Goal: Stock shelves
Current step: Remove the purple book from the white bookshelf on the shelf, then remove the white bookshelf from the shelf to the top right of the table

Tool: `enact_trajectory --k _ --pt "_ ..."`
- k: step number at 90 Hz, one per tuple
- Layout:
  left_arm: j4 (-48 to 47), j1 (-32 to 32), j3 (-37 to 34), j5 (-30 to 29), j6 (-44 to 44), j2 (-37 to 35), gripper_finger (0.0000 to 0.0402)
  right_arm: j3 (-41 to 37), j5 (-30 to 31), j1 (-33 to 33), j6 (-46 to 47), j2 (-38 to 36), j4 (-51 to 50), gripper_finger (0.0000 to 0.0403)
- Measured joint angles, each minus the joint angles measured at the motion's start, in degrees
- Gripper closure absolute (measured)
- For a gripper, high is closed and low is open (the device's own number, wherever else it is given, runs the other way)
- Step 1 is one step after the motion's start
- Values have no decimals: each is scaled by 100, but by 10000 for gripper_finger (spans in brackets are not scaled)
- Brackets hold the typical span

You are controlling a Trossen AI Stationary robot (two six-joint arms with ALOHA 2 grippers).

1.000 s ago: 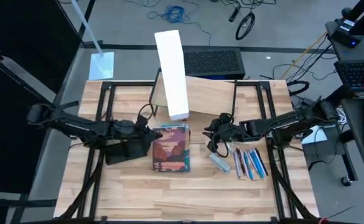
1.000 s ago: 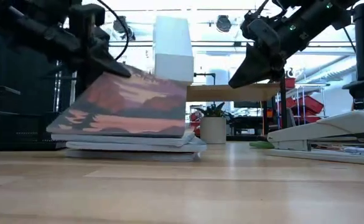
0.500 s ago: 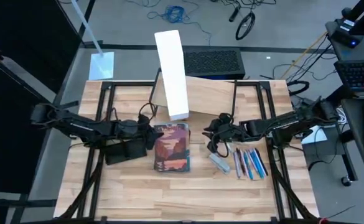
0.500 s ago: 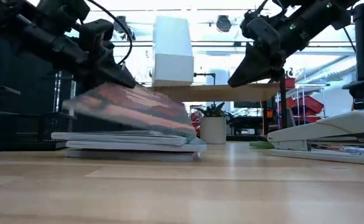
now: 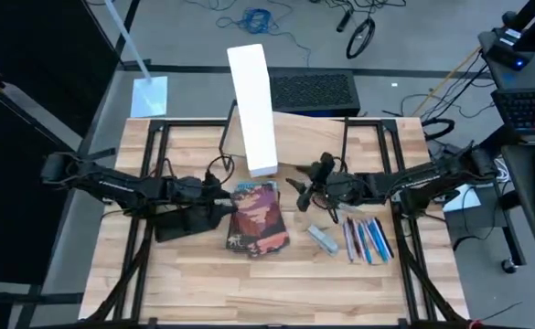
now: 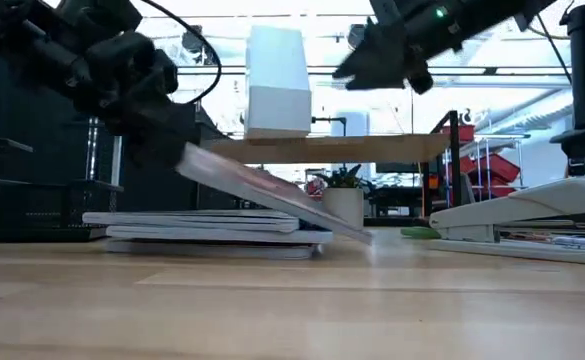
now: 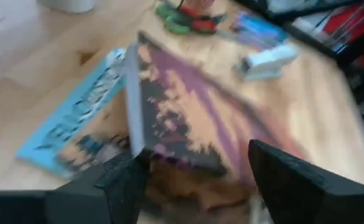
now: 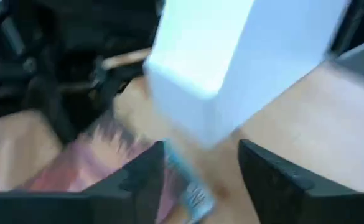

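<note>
A book with a sunset cover [image 5: 260, 219] lies slanted on a low stack of books [image 6: 202, 228]. Its left edge is raised, and its right edge [image 6: 364, 236] is down on the table past the stack. My left gripper [image 5: 223, 199] is open at that raised edge, one finger on each side of it in the left wrist view [image 7: 200, 186]. My right gripper [image 5: 302, 190] hangs open and high [image 6: 357, 65], right of the book and in front of the shelves [image 5: 313, 137]. It holds nothing. A tall white file box [image 5: 253, 105] stands on the shelves' top. My left gripper is open around the sunset book's raised left edge [image 7: 169, 163], coming level from the table's left. I cannot tell whether a finger still touches that edge. The book slants down to the right, with its right edge on the table.
A black organizer tray [image 5: 180, 221] sits under my left arm. A stapler [image 5: 322, 239] and a row of pens [image 5: 363, 238] lie right of the books. A small potted plant [image 6: 342, 205] stands under the shelves. The near edge of the table is bare wood [image 5: 267, 283].
My left gripper has opened and let the sunset book go. The book has dropped from a steep tilt and slid toward the table's right, and its right edge now rests on the table beyond the stack. My right gripper has risen, moved left and toward the far edge, and opened.
</note>
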Motion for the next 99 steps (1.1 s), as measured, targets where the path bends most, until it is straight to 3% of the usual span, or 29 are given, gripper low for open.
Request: enact_trajectory --k 13,36,48,67,80,99 --pt "-714 4 156 -698 284 -298 145 515 347 -163 -519 59 47 157" --pt "-712 4 169 -1771 1368 -749 153 1601 445 -772 -598 915 -7 149" --pt "-708 4 169 -1981 1920 -806 153 2374 481 -1011 -758 1520 -323 149" --pt "-727 4 169 -2063 1952 -806 153 3221 1073 -1243 -1116 2181 -718 156" --pt "-730 4 169 -2065 1947 -804 153 3339 1090 -1321 -1083 2321 -716 209" --pt "-721 4 169 -2065 1939 -806 153 3350 1121 -1305 -1079 2328 -832 366"
